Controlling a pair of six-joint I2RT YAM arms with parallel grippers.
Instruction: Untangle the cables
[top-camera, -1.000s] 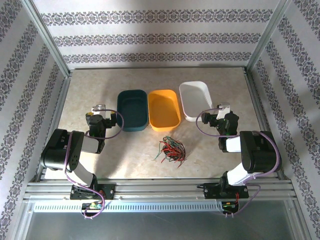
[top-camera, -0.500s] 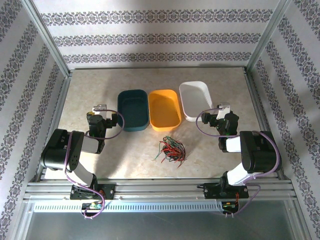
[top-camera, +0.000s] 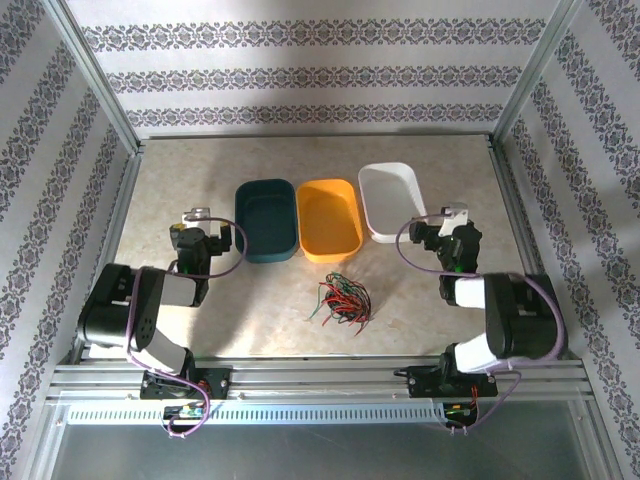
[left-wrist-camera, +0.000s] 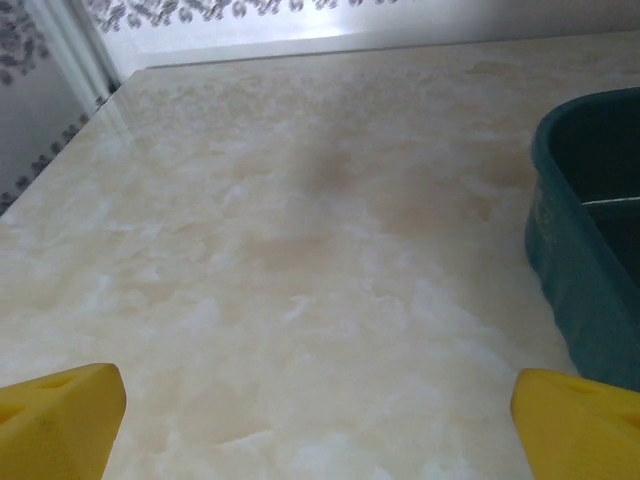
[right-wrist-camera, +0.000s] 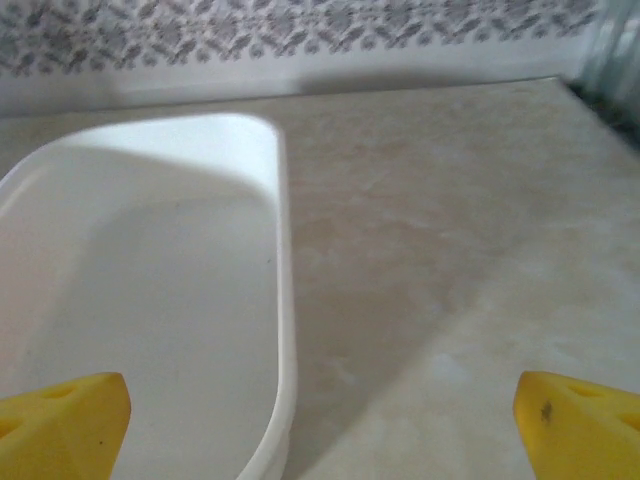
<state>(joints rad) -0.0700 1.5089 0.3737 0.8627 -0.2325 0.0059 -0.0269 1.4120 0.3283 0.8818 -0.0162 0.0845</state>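
Three oblong plastic tubs stand in a row across the table. The orange tub (top-camera: 329, 218) is in the middle, a dark teal tub (top-camera: 266, 219) is just beside it on the left, and a white tub (top-camera: 392, 200) is just beside it on the right. The cables (top-camera: 342, 298), a small knot of thin red, green and black wires, lie on bare surface just on the arms' side of the orange tub. They are apart from it and well apart from both grippers. Three tubs and three wire colours suggest one tub per colour, though that is only a guess.

The left gripper (top-camera: 198, 216) sits beyond the teal tub, on the side away from the orange tub. Its yellow fingers (left-wrist-camera: 60, 420) are spread wide with nothing between them. The right gripper (top-camera: 455, 215) sits beyond the white tub, likewise spread wide and empty, and its wrist camera looks across that tub's rim. Both arms are folded back and flank the row, which reads as a ready stance that leaves the tangle unobstructed. No untangling looks to have begun.

The pale beige marbled tabletop (top-camera: 200, 170) looks smooth and faintly glossy, so thin wires would probably slide on it when tugged. White wallpaper with grey floral bands (top-camera: 320, 75) closes in three sides beyond the orange tub, held by an aluminium frame (top-camera: 95, 80).
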